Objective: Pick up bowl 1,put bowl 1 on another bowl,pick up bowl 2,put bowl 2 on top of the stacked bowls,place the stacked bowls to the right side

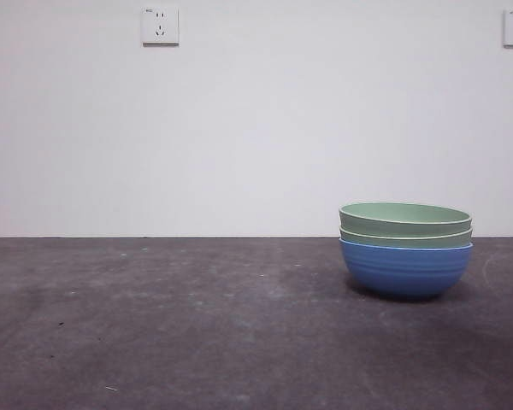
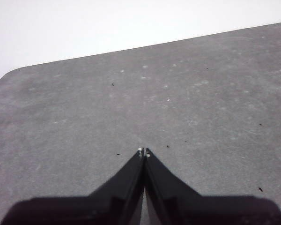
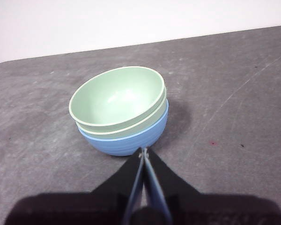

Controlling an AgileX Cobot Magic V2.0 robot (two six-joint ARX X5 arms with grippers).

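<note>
The stacked bowls stand on the table at the right: a blue ribbed bowl (image 1: 405,269) at the bottom with two pale green bowls (image 1: 404,219) nested in it. The right wrist view shows the same stack, the top green bowl (image 3: 118,96) above the blue one (image 3: 126,139). My right gripper (image 3: 143,151) is shut and hovers just short of the stack, apart from it, holding nothing. My left gripper (image 2: 144,151) is shut above bare table, with no bowl near it. Neither arm shows in the front view.
The dark grey table (image 1: 197,325) runs back to a white wall with two sockets (image 1: 160,26). In the left wrist view the table's far edge and rounded corner (image 2: 18,70) show.
</note>
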